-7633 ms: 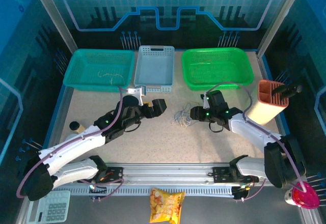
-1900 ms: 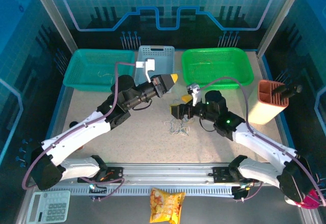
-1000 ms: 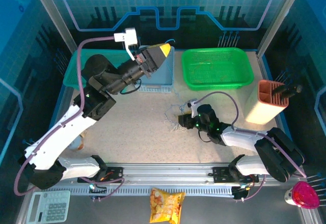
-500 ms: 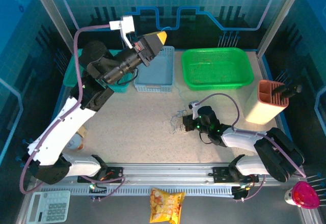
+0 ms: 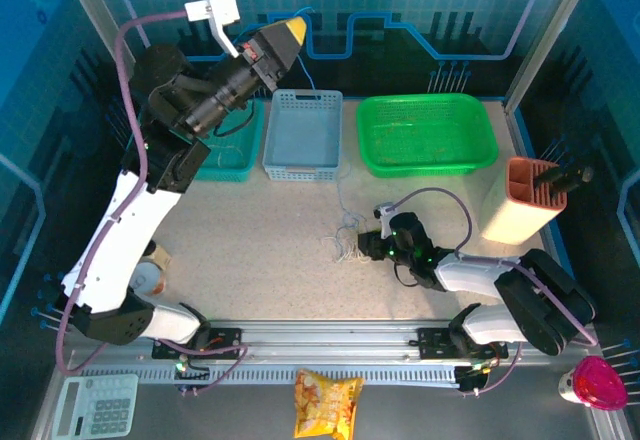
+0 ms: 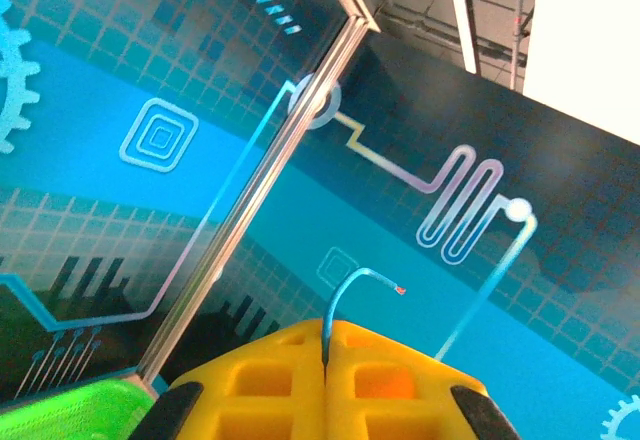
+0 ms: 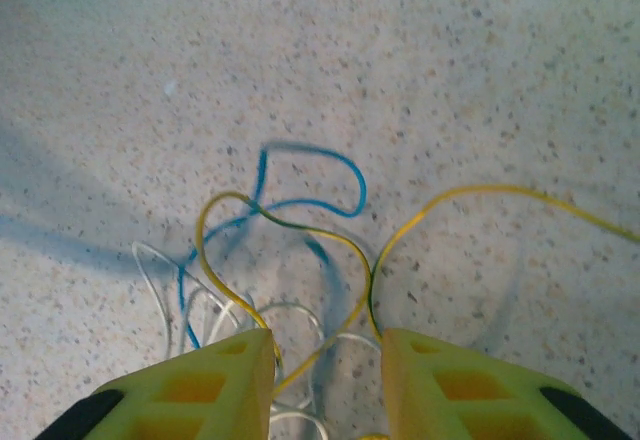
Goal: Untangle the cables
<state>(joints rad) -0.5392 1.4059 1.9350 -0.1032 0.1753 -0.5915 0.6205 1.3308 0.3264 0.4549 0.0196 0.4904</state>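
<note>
High on the left, the left gripper (image 5: 291,28) is clamped shut on a blue cable (image 6: 352,278), whose tip is seen curling free above. On the table (image 5: 250,230), the cables (image 5: 348,242) are heaped in a loose clump. The right gripper (image 5: 368,247) is set low against them, jaws partly parted, with yellow and white strands lying between.

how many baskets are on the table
3. Teal basket at the far left, partly behind the left arm; pale blue basket in the middle; green basket at the far right.
</note>
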